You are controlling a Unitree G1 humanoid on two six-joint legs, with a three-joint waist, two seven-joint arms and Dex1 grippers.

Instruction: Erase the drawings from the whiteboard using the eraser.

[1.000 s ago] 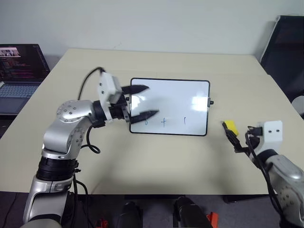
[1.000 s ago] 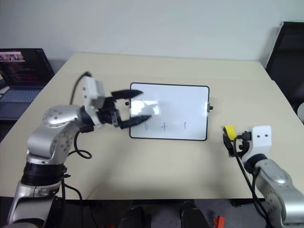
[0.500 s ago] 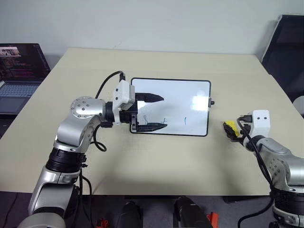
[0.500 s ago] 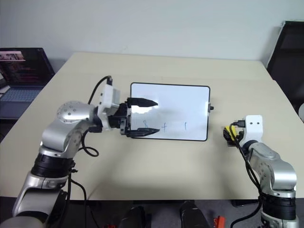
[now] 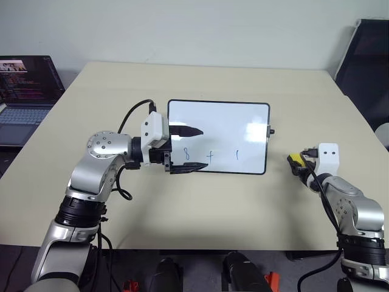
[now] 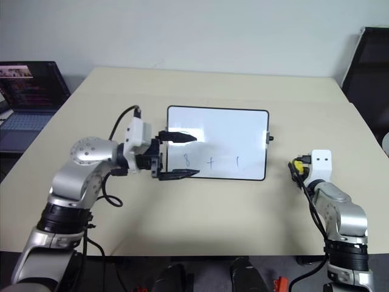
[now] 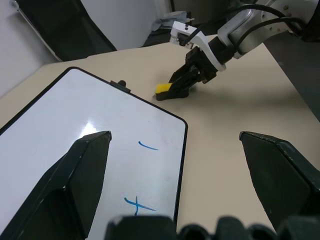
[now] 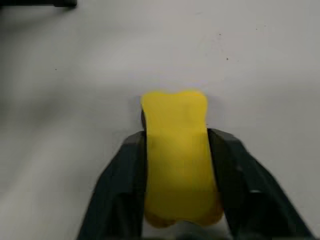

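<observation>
Eraser (image 8: 177,150) sits squarely btwn the two black fingers of the R gripper (image 8: 176,165), one finger pressed to each long side, front end of the yellow block sticking out past the fingertips; jaws clenched on it, eraser down at the table (image 5: 200,207) surface, well to the right of the whiteboard (image 5: 234,125) and apart from it. In the L wrist view the same grip shows from the far side: R gripper tips pinching the yellow block w/ its dark underside on the tabletop, just past the board's side knob. Whiteboard lies flat mid-table, black frame, glare patch near its right end. Drawings (image 5: 209,156) all there in a row along the board's near edge: an "8", a "+", a short stroke, blue, unsmudged. L gripper (image 5: 189,149) is at the board's left end, pointing across it toward the right, jaws spread wide and empty; far finger over the white surface, near finger by the near-left corner at the frame edge; can't tell if either touches the board. Laptop (image 5: 24,97), screen lit, off the table's far-left side. No containers on the table.
</observation>
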